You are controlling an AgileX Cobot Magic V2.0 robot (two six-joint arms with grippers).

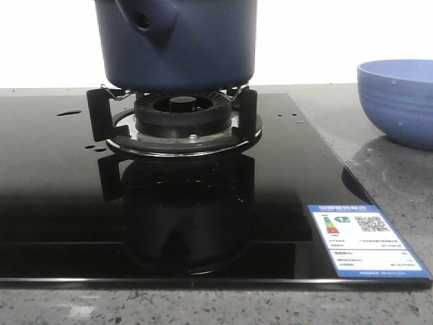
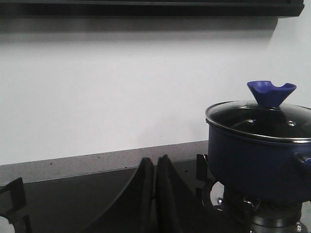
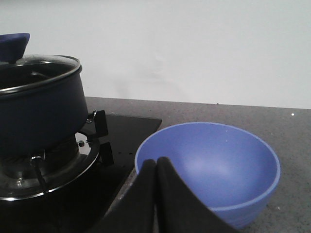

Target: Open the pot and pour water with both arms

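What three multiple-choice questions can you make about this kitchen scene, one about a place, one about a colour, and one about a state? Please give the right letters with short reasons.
1. Where does the pot stand?
A. on the burner
B. inside the bowl
C. on the grey counter

2. What colour is the knob on the lid?
A. red
B. blue
C. white

3. In what state is the pot?
A. open, lid beside it
B. tipped over
C. closed by the glass lid

Answers:
1. A, because the front view shows the pot resting on the burner supports of the black stove.
2. B, because the left wrist view shows a blue knob.
3. C, because the lid sits flat on the rim, and the bowl is empty.
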